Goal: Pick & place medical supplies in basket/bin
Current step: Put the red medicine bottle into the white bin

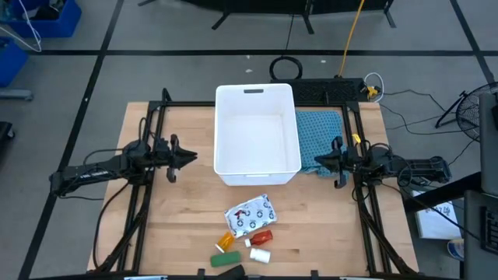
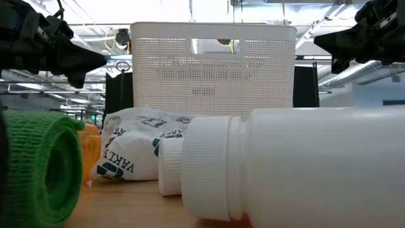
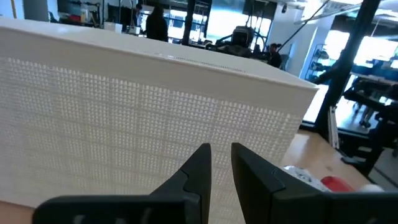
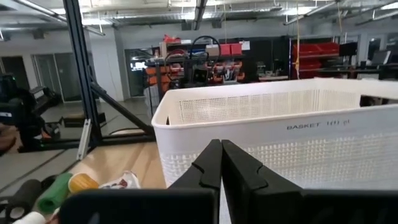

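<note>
White basket (image 1: 257, 140) mid-table, empty in high view. Supplies near the front edge: white pouch (image 1: 251, 215), red bottle (image 1: 262, 236), white bottle (image 1: 259, 254), green roll (image 1: 226, 260). Left gripper (image 1: 189, 156) beside basket, slightly parted, empty per left wrist view. Right gripper (image 1: 320, 161) over teal cloth (image 1: 320, 132), closed, empty. Low view also shows basket's handle slot (image 2: 214, 46).

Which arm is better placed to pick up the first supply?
Neither has a clear advantage. Left gripper and right gripper flank the basket, about equally far from the pouch. Left jaws stand slightly apart, right shut, so perhaps left.
</note>
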